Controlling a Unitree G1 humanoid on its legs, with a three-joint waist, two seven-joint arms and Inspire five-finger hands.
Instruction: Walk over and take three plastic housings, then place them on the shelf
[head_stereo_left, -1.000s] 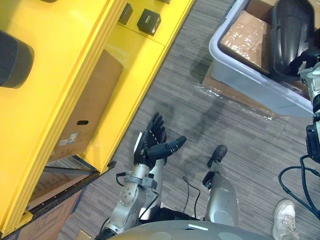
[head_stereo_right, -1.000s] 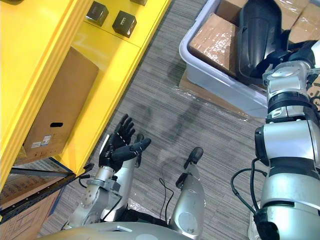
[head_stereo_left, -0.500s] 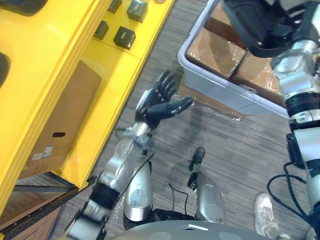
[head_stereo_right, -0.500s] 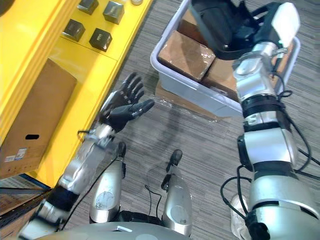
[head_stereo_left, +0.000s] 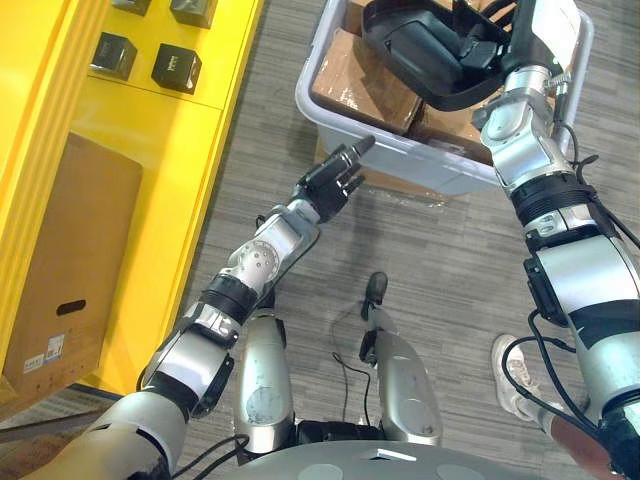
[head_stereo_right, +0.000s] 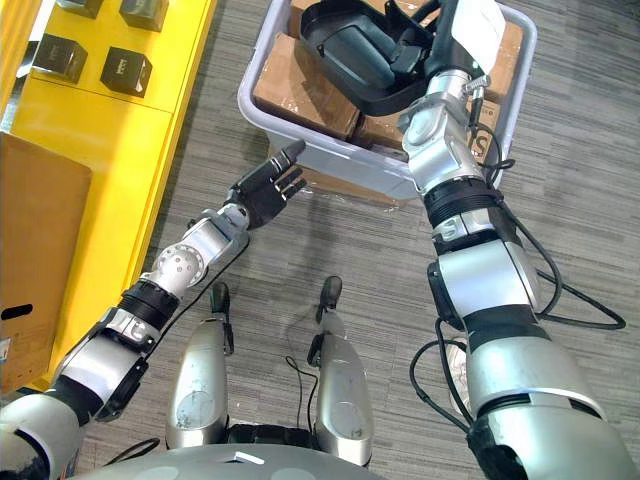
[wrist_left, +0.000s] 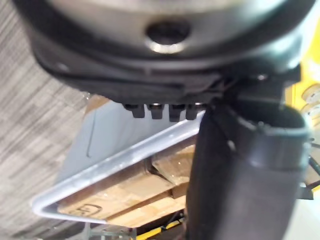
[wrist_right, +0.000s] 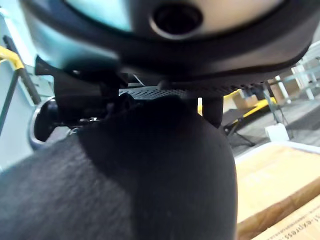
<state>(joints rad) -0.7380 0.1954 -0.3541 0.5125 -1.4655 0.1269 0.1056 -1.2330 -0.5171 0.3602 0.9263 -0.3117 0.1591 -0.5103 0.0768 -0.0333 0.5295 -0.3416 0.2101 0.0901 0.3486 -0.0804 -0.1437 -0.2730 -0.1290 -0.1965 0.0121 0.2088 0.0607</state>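
Note:
A black plastic housing (head_stereo_left: 415, 45) is held up above wrapped cardboard boxes (head_stereo_left: 358, 88) inside a pale grey bin (head_stereo_left: 400, 152). My right hand (head_stereo_left: 487, 52) is at the housing's right side with its fingers curled on the edge; the housing (wrist_right: 150, 180) looms dark and close in the right wrist view. My left hand (head_stereo_left: 327, 183) is stretched out open, fingers straight, just short of the bin's near wall. The left wrist view shows the bin's rim (wrist_left: 125, 159) and the boxes (wrist_left: 131, 196) past the fingers.
The yellow shelf (head_stereo_left: 150, 130) runs along the left, with small black boxes (head_stereo_left: 175, 68) on one level and a big cardboard box (head_stereo_left: 70, 260) lower down. Grey carpet lies between shelf and bin. A person's white shoe (head_stereo_left: 515, 375) is at the lower right.
The view has swung toward the bin. My left arm has stretched forward from near my body to the bin's wall. My right hand stays on the housing.

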